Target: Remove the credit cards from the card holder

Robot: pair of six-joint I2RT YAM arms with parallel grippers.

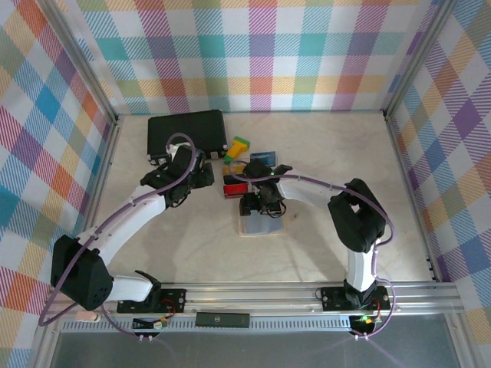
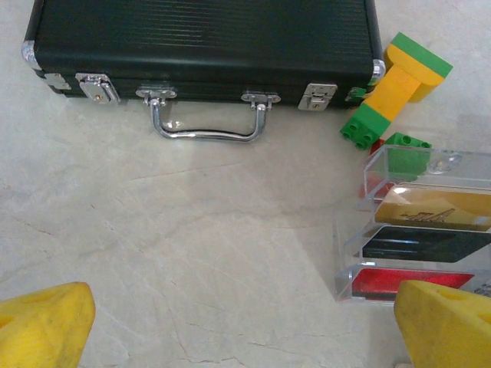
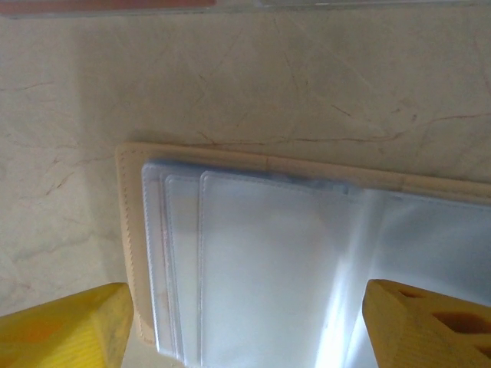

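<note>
The card holder lies flat and open directly beneath the right claw, between its spread fingers. It has layered translucent pale blue-grey pockets, staggered along their left edges, on a cream stitched backing. The red card, black card and tan card lie in stepped rows, the red nearest, just ahead of the left claw on its right side. The blue card lies flat beyond the right claw.

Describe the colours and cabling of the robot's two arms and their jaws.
The left arm and right arm each have white links between black joints, with a purple cable looped along them. The jaws are bright yellow wedges.
</note>
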